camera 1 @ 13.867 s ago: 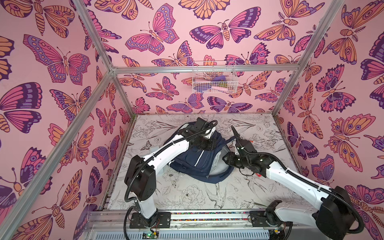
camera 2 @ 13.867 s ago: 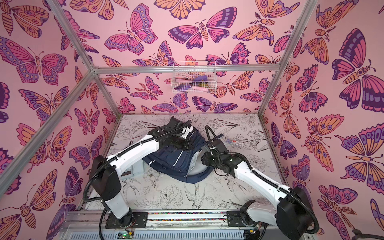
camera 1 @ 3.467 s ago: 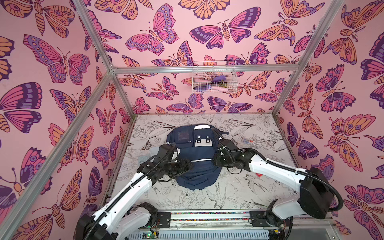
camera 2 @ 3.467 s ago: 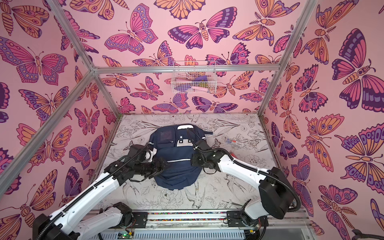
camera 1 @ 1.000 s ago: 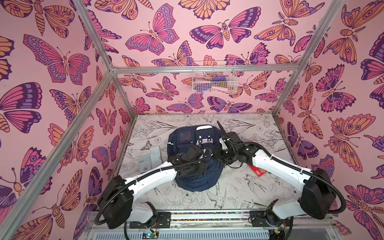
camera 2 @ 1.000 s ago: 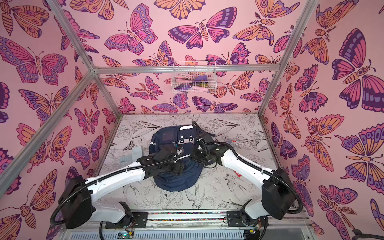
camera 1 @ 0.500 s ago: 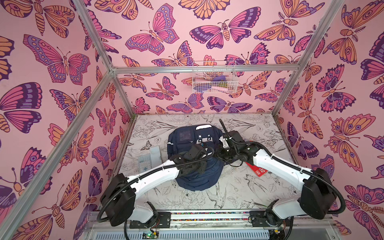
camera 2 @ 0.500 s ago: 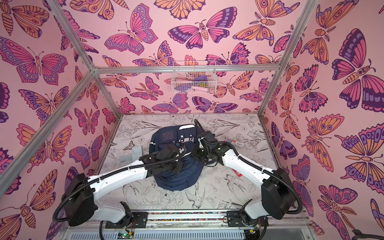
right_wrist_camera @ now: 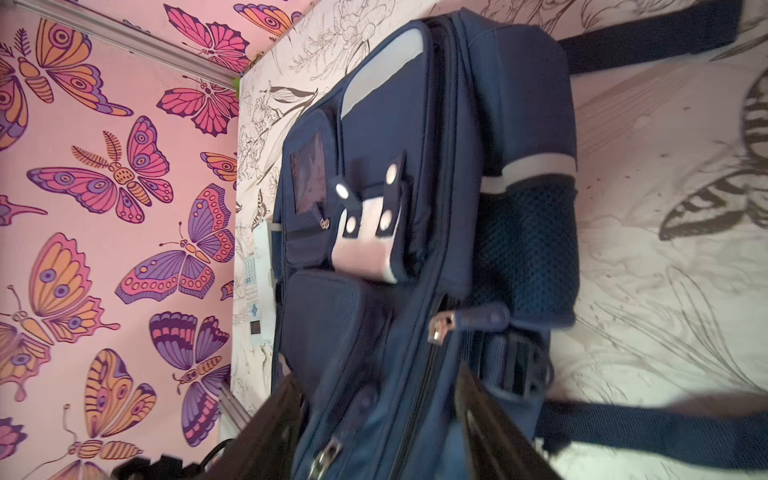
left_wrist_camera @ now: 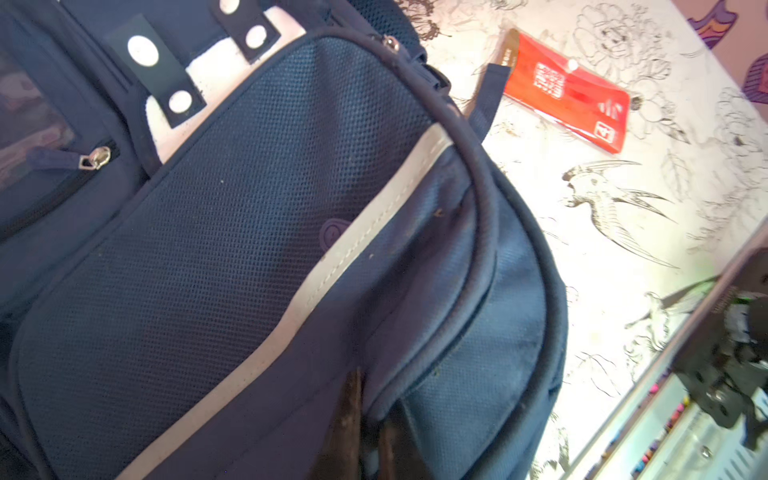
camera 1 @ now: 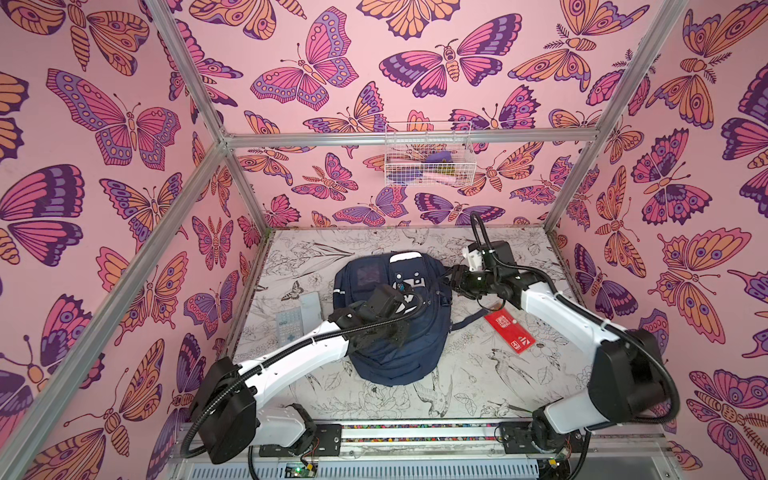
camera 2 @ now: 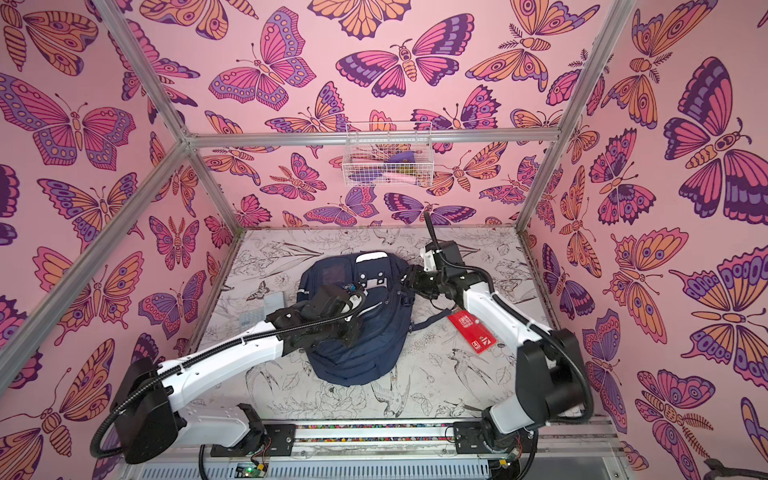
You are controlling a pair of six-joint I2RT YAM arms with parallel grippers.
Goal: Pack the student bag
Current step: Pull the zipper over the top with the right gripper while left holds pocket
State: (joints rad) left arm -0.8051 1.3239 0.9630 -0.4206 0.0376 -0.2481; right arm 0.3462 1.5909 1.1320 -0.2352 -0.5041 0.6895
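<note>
In both top views the student bag (camera 1: 399, 365) lies front-up in the middle of the tabletop (camera 1: 478, 386), and its zips look closed. My left gripper (camera 1: 392, 337) sits on its front panel. My right gripper (camera 1: 454, 277) is at the bag's 2 o'clock edge. A red packet (camera 1: 509, 328) lies at the bag's 3 o'clock, just beside a loose strap (camera 1: 469, 320). A calculator (camera 1: 291, 322) lies at 9 o'clock, and a wire basket (camera 1: 428, 160) hangs on the wall at 12 o'clock.

In the left wrist view, my left gripper (left_wrist_camera: 370, 411) is pinched narrow on a fold of the bag's front pocket.

In the right wrist view, my right gripper (right_wrist_camera: 376, 378) stands wide and holds nothing, its fingers astride the bag's side near a zip pull (right_wrist_camera: 440, 326).

I judge the step to be opening the bag. The left anchors the cloth, and the right must close on that pull and run it along the zip. Slack fabric may bunch, and the packet and strap lie close under my right arm.
</note>
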